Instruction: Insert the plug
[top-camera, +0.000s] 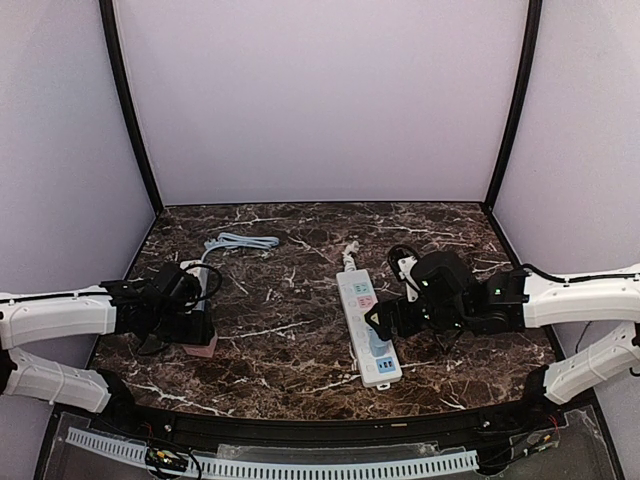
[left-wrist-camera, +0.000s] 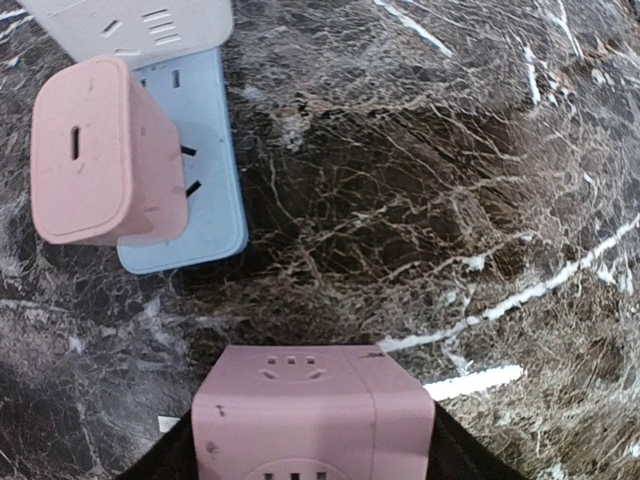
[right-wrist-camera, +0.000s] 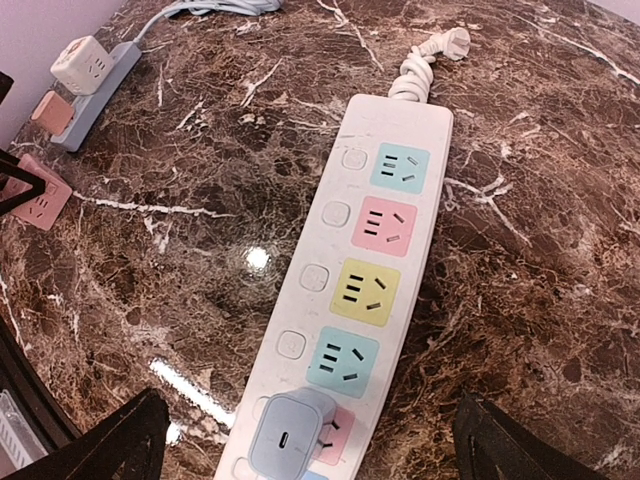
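A white power strip (right-wrist-camera: 390, 240) with coloured sockets lies along the table and also shows in the top view (top-camera: 365, 325). A blue-grey charger plug (right-wrist-camera: 295, 440) sits in its pink socket near the close end. My right gripper (right-wrist-camera: 308, 405) is wide open above that plug, with one finger (right-wrist-camera: 110, 445) on each side and touching nothing. My left gripper (top-camera: 195, 335) is closing on a pink cube socket (left-wrist-camera: 315, 410) at the table's left. A pink charger (left-wrist-camera: 100, 150) is plugged into a light blue strip (left-wrist-camera: 205, 210) just beyond it.
A white cube adapter (left-wrist-camera: 130, 20) sits on the far end of the blue strip, whose pale blue cable (top-camera: 240, 242) curls toward the back. The white strip's own cord and plug (right-wrist-camera: 440, 50) lie unplugged at its far end. Booth walls close off three sides.
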